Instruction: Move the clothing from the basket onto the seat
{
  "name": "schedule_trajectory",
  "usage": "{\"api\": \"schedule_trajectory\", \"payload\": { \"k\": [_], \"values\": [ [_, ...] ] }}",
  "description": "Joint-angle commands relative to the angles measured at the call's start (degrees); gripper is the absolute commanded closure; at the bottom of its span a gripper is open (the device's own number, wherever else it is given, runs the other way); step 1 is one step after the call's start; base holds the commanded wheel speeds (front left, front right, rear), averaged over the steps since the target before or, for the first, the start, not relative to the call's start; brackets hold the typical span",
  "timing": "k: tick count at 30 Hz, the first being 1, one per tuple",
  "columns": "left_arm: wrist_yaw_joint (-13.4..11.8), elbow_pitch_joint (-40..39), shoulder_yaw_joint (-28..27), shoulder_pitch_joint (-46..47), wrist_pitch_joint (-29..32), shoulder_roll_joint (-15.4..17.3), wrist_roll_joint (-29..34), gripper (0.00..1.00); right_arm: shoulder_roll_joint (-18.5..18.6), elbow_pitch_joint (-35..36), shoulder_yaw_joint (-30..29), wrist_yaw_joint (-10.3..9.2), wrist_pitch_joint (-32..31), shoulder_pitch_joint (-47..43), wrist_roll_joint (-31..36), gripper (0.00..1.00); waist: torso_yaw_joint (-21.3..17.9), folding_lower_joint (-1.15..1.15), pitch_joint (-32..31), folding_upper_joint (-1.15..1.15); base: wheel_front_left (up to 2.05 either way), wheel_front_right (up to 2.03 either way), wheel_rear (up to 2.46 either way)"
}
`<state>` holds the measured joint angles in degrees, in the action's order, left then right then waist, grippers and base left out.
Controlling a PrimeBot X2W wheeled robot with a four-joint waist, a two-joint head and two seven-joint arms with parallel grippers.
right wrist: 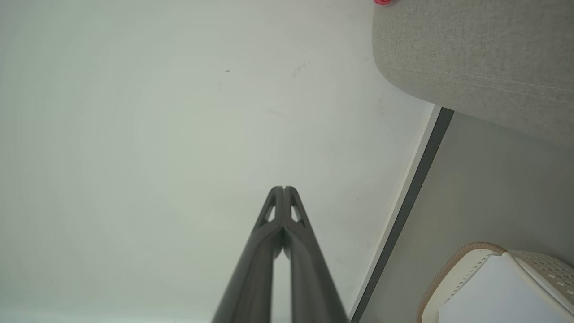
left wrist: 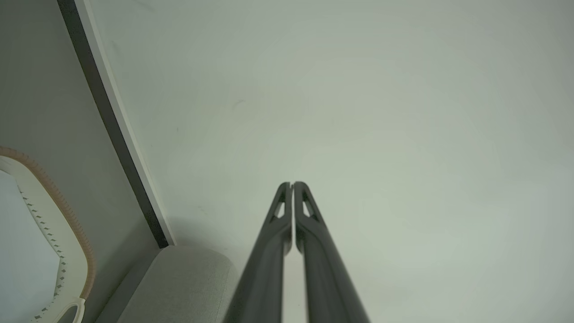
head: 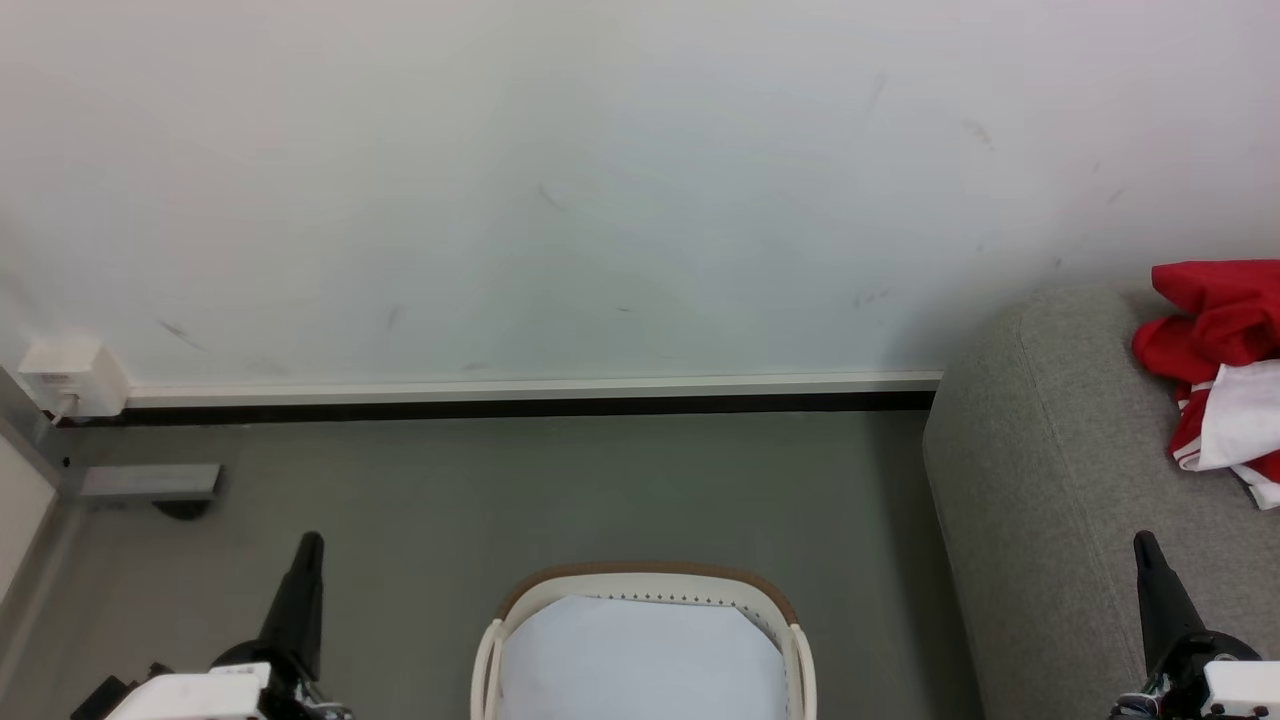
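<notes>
Since the clothing (head: 1215, 335) already lies bunched on the seat (head: 1050, 450), off to the right of the basket (head: 650, 578), we judge the task done. Our left gripper (head: 310, 545) and right gripper (head: 1145, 545) rest either side of the basket, fingers pressed together, holding nothing. The fabric looks light, soft and floppy; we would pinch a raised red fold.

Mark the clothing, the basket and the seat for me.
clothing (head: 1215, 315), head view, red fold of the bundle.
basket (head: 650, 573), head view, brown far rim.
seat (head: 1050, 470), head view, bare grey upholstery beside the clothing.
</notes>
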<state>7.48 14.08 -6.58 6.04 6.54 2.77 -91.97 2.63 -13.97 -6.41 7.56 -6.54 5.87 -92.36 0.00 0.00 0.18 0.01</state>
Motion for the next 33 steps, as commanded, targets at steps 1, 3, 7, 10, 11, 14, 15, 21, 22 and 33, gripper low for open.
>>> {"api": "schedule_trajectory", "payload": {
  "k": [1,3,7,10,11,14,15,21,22,33],
  "values": [
    [0.2,0.0,-0.1,0.5,0.2,0.1,-0.8,1.00,0.5,-0.1,-0.3,-0.14,-0.2,0.8,-0.1,1.00,0.0,0.00,0.0,-0.01,0.00,0.00,0.00],
    [0.2,0.0,-0.1,0.5,0.2,0.1,-0.8,1.00,0.5,-0.1,-0.2,-0.14,-0.2,0.8,-0.1,1.00,0.0,0.00,0.0,-0.01,0.00,0.00,0.00],
    [0.2,0.0,-0.1,0.5,0.2,0.1,-0.8,1.00,0.5,-0.1,-0.2,-0.14,-0.2,0.8,-0.1,1.00,0.0,0.00,0.0,-0.01,0.00,0.00,0.00],
    [0.2,0.0,-0.1,0.5,0.2,0.1,-0.8,1.00,0.5,-0.1,-0.2,-0.14,-0.2,0.8,-0.1,1.00,0.0,0.00,0.0,-0.01,0.00,0.00,0.00],
    [0.2,0.0,-0.1,0.5,0.2,0.1,-0.8,1.00,0.5,-0.1,-0.2,-0.14,-0.2,0.8,-0.1,1.00,0.0,0.00,0.0,-0.01,0.00,0.00,0.00],
    [0.2,0.0,-0.1,0.5,0.2,0.1,-0.8,1.00,0.5,-0.1,-0.2,-0.14,-0.2,0.8,-0.1,1.00,0.0,0.00,0.0,-0.01,0.00,0.00,0.00],
    [0.2,0.0,-0.1,0.5,0.2,0.1,-0.8,1.00,0.5,-0.1,-0.2,-0.14,-0.2,0.8,-0.1,1.00,0.0,0.00,0.0,-0.01,0.00,0.00,0.00],
    [0.2,0.0,-0.1,0.4,0.2,0.1,-0.8,1.00,0.5,-0.1,-0.2,-0.14,-0.2,0.8,-0.1,1.00,0.0,0.00,0.0,-0.01,0.00,0.00,0.00],
    [0.2,0.0,-0.1,0.4,0.2,0.1,-0.8,1.00,0.5,-0.1,-0.2,-0.14,-0.2,0.8,-0.1,1.00,0.0,0.00,0.0,-0.01,0.00,0.00,0.00],
    [0.2,0.0,-0.1,0.4,0.2,0.1,-0.8,1.00,0.5,-0.1,-0.2,-0.14,-0.2,0.8,-0.1,1.00,0.0,0.00,0.0,-0.01,0.00,0.00,0.00]
  ]
}}
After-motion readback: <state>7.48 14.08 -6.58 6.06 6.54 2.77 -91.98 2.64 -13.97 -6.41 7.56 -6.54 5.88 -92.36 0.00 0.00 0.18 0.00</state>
